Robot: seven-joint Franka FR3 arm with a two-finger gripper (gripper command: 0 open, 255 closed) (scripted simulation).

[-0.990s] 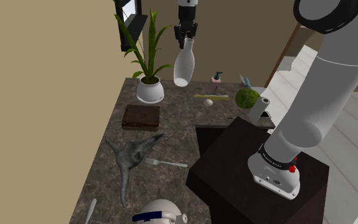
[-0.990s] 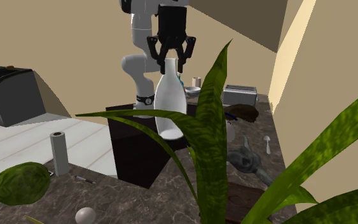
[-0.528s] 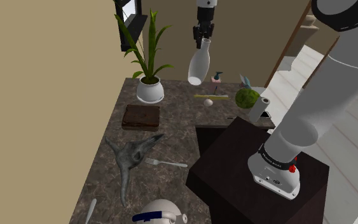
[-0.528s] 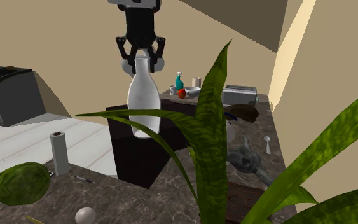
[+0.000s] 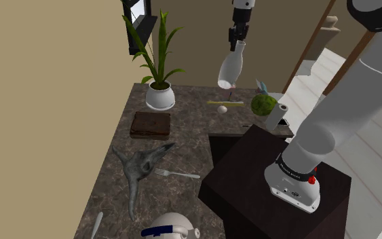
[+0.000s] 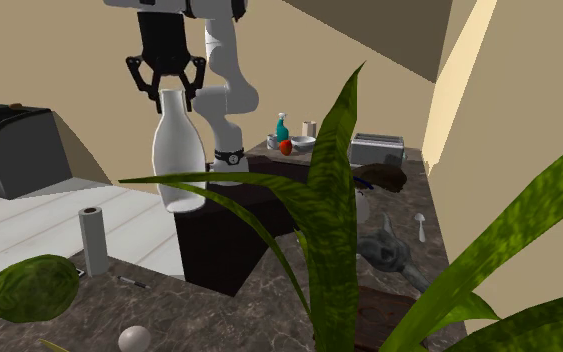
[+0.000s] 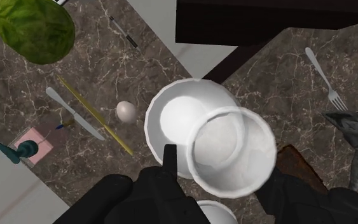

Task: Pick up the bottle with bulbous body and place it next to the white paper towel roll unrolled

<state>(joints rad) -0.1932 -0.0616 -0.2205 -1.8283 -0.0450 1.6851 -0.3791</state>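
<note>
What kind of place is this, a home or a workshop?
Most likely a kitchen in a house: a dark stone-patterned countertop carries a fork, an egg and what looks like a toaster.

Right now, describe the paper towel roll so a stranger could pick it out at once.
Take the dark marbled countertop and go to its edge near the dark box stand. There, beside a green leafy head, stands the paper towel roll: a slim upright white cylinder, unlike its low, rounded neighbours.
</note>
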